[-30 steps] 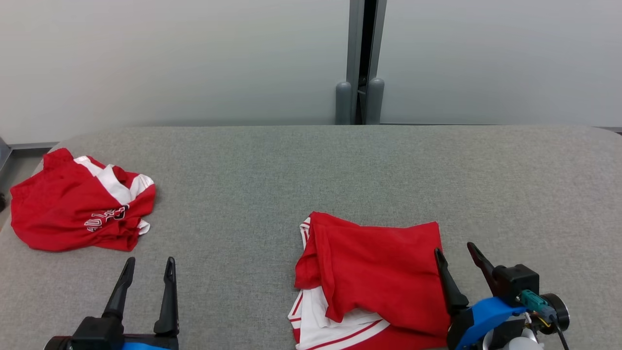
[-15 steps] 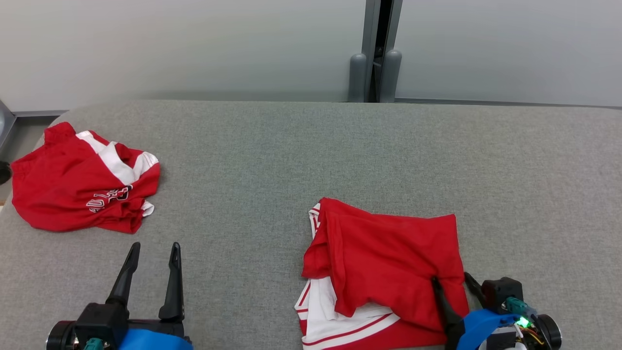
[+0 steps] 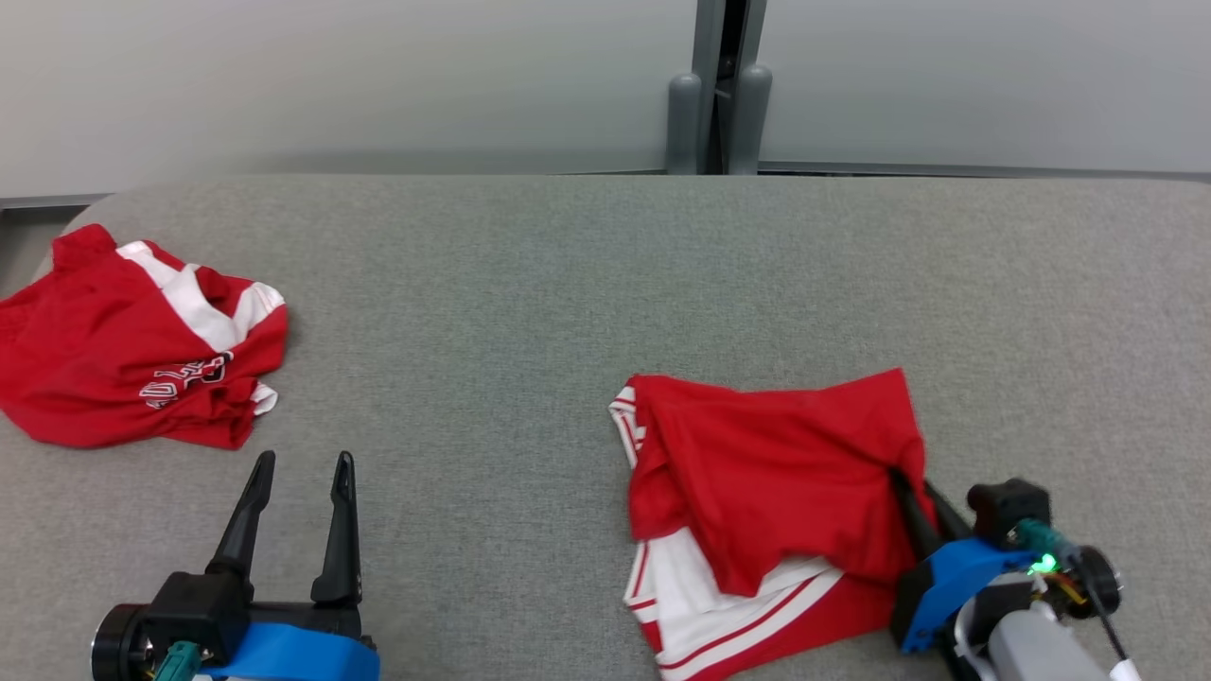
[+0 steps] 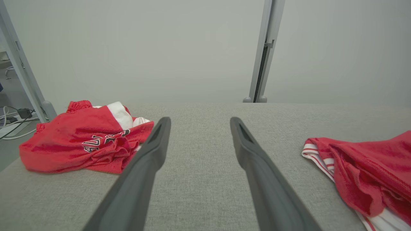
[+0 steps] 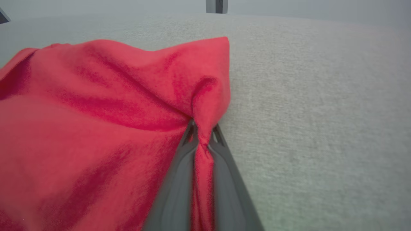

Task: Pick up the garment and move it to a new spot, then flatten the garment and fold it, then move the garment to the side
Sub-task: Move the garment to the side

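Our right hand (image 3: 913, 492) grips the garment's (image 3: 776, 463) right edge, near the front right of the table (image 3: 530, 284).

We cannot see the right fingertips, buried in a red fold, though the wrist view shows them closed on a pinch of cloth; the garment's near right corner is hidden behind that hand, its white striped layer mostly covered; the second garment (image 3: 123, 359), far left, runs off the frame, its lettering crumpled and unreadable; our left hand (image 3: 306, 458) hovers spread and empty near it; the table is grey woven fabric; behind stands a pale wall (image 3: 331, 76) with a grey post (image 3: 719, 95).
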Robot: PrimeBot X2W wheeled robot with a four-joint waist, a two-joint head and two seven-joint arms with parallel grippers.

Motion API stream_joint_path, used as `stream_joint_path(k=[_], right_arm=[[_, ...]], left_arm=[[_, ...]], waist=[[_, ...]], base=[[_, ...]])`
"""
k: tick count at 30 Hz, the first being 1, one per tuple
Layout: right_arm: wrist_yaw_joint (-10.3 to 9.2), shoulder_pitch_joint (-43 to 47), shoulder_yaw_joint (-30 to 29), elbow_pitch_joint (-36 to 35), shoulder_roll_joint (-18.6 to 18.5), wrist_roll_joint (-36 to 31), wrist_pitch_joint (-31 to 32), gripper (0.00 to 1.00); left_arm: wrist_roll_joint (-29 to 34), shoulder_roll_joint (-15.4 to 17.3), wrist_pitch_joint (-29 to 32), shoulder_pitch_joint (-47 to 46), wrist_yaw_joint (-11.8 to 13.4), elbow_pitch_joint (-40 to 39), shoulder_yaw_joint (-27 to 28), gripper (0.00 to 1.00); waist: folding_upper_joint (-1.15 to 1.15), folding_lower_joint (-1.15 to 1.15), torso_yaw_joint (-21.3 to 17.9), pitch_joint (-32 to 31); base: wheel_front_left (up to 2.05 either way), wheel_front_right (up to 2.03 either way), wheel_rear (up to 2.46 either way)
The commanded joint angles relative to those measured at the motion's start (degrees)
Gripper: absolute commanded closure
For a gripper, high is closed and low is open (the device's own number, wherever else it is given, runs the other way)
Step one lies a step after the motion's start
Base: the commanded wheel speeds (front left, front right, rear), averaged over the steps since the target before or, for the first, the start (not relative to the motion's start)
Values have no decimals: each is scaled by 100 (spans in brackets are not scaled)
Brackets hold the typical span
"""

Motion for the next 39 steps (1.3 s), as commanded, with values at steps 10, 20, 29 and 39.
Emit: stream_joint_path(k=[10,20,29,39], right_arm=[[-11,-772,-407,-164,-871,-76,-79,100],[-9,-1053,-779,-423,-1162,-48,-119,100],[-9,-1387,-671,-658,-1050,-136,-144,100],[-9,-2673,-458,-679,-1609,-241,127,100]], left_arm=[[71,19,-17,-417,-1,-228,-26,0],[265,77,-17,-865,-106,-343,-23,0],[352,85,-17,-1050,-162,-410,-42,0],[413,131,-17,-1329,-205,-614,-115,0]], waist=[[0,-1,-597,698],[0,-1,-1141,1230],[0,-1,-1207,1347],[0,-1,-1013,1927]], base=[[0,0,0],[0,0,0],[0,0,0],[0,0,0]])
